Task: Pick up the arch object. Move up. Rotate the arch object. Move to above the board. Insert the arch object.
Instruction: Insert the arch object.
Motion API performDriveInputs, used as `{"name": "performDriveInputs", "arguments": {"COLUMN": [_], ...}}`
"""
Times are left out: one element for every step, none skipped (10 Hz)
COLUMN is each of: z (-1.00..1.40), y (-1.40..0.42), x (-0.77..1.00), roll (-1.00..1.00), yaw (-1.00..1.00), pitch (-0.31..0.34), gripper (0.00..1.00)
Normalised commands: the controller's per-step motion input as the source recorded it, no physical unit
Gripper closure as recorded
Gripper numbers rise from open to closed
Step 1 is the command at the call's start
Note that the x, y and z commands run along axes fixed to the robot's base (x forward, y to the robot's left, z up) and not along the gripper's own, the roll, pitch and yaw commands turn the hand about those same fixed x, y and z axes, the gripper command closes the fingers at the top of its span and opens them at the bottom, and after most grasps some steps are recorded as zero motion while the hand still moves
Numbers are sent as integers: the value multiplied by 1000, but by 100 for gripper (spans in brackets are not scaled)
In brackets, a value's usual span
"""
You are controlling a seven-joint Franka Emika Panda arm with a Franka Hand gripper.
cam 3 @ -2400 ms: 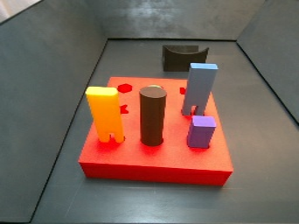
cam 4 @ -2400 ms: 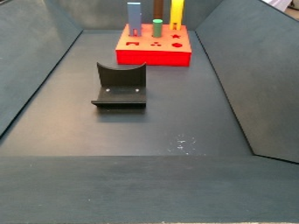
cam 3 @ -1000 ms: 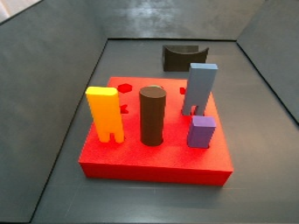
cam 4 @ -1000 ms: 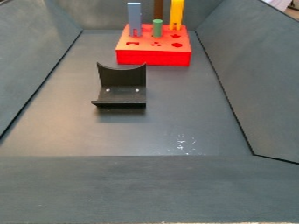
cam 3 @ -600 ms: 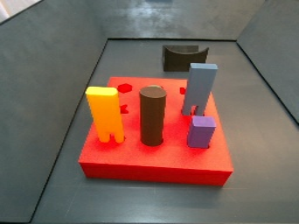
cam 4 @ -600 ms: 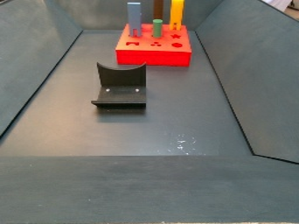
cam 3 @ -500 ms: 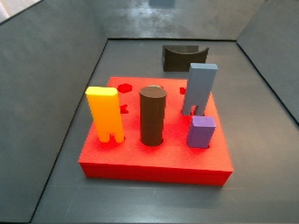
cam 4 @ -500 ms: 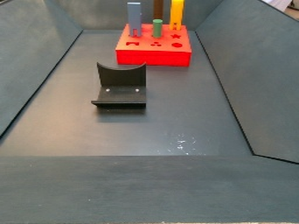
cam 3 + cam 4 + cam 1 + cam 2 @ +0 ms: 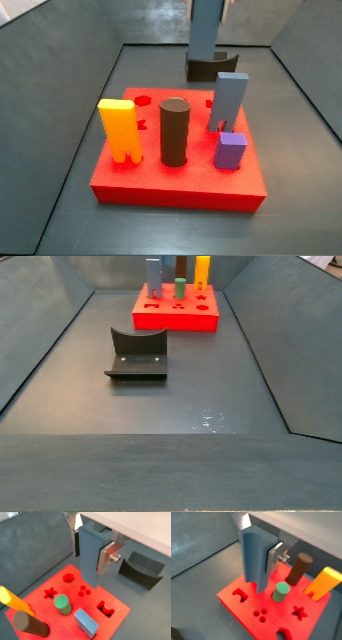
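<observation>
The gripper hangs above the red board, and its flat silver fingers pinch the arch object, a tall blue-grey block, from two sides. In both wrist views the block points straight down with its lower end over the board. In a side view the arch object is at the top middle of the frame, high over everything, with lots of air under it. I cannot see its notch. On the board stand a yellow block, a brown round peg, a purple block, a blue block and a green peg. An arch-shaped hole is free near one edge of the board, just beside the blue block. The dark fixture sits on the grey floor in the middle left of the frame, well apart from the board at the top. The lower half of that frame is bare floor. Grey walls slope up on both sides.
</observation>
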Motion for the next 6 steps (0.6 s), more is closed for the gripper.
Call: {"name": "performDriveInputs", "arguments": {"z": [-860, -817, -791, -757, -720, -629], "y": [0, 6, 31, 34, 29, 0], "x": [937, 906, 803, 840, 917, 911], "roll": [189, 137, 77, 26, 3, 6], "yaw": [-69, -86, -46, -37, -34, -23], "pitch": [0, 0, 0, -13, -47, -53], "gripper": [100, 100, 100, 100, 100, 100]}}
